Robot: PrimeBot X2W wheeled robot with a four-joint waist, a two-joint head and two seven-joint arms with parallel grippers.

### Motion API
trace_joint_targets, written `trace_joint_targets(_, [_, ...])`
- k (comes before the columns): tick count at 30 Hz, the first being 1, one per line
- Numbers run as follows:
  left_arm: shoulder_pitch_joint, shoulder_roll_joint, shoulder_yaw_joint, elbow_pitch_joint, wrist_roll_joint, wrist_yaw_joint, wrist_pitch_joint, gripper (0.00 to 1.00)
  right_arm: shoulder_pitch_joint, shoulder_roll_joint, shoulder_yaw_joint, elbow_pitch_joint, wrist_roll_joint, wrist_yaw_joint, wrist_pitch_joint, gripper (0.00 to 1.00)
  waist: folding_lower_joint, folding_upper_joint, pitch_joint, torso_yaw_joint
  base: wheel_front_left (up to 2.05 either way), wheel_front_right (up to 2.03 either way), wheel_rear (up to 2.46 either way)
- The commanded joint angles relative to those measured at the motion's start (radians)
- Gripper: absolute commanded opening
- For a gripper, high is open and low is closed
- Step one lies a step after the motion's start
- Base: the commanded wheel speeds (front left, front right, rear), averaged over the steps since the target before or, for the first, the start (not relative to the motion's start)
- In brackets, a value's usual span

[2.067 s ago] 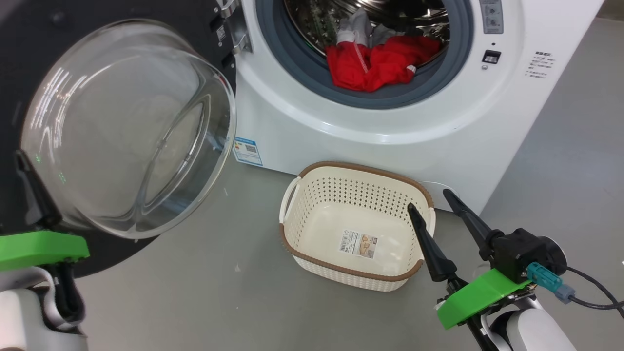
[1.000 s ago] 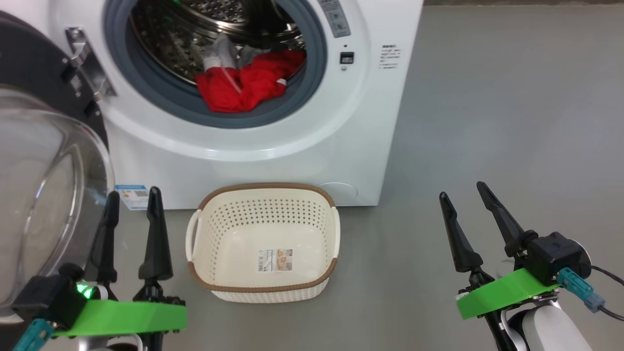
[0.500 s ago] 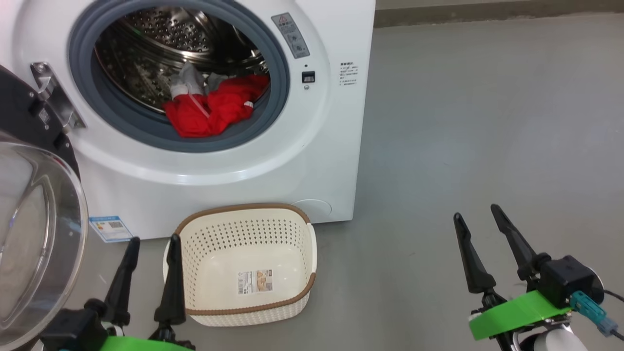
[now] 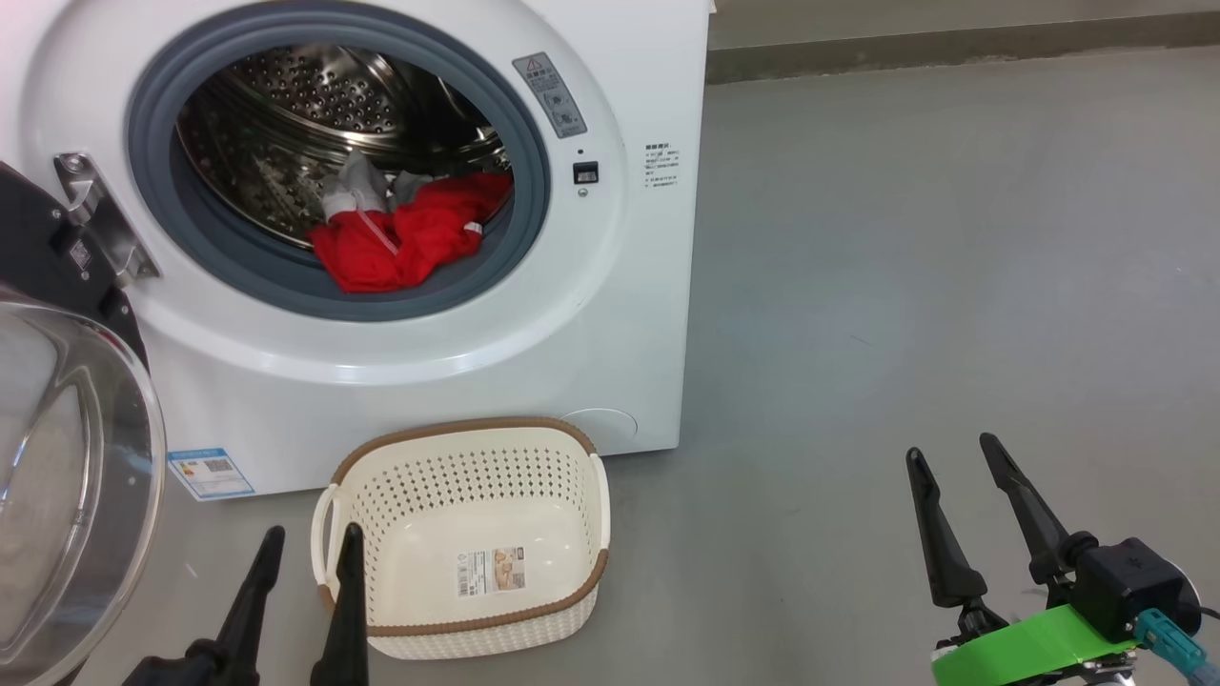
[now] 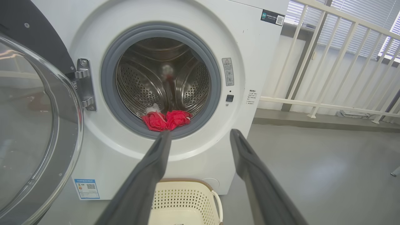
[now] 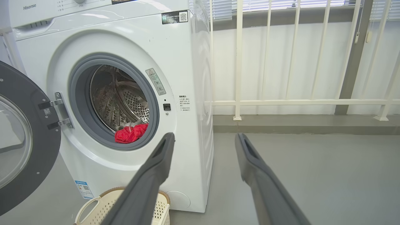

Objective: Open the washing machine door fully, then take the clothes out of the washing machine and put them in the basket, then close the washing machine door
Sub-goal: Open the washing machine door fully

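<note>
Clothes (image 4: pixel 400 248) lie at the drum's front lip in the washing machine (image 4: pixel 610 314); the door (image 4: pixel 57 476) stands wide open. L gripper (image 4: pixel 315 534), just beside the basket (image 4: pixel 457 427), & R gripper (image 4: pixel 951 448), well apart, both have fingers spread, holding nothing. Risks: a grab may catch one piece only, or red stuff falls past the basket. L arm could bump the door. Brand reads "Hisense" (image 6: pixel 29 7). The blue label (image 4: pixel 212 474) is too small to read, maybe an energy sticker.

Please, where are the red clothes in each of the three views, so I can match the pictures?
Head view: the clothes lie upper left, low in the washing machine opening.
Left wrist view: clothes just left of centre, low in the opening.
Right wrist view: clothes left of centre, low in the opening.
Shared landmark: the small black square right of the opening.
</note>
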Motion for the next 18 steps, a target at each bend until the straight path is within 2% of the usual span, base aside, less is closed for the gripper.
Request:
trace_joint_targets(1, [-0.017, 0.018, 0.025, -0.007, 0.017, 0.005, -0.019, 1.00, -0.011, -0.004, 0.019, -0.026, 0.003, 0.006, -0.006, 1.00, -0.0001, 0.0000, 0.000, -0.001, 0.00, 0.00, 0.00])
trace_joint_targets(18, [-0.034, 0.030, 0.028, 0.038, 0.045, 0.039, -0.053, 1.00, -0.010, -0.004, 0.022, -0.037, -0.009, 0.006, -0.006, 1.00, -0.0001, 0.0000, -0.004, -0.001, 0.00, 0.00, 0.00])
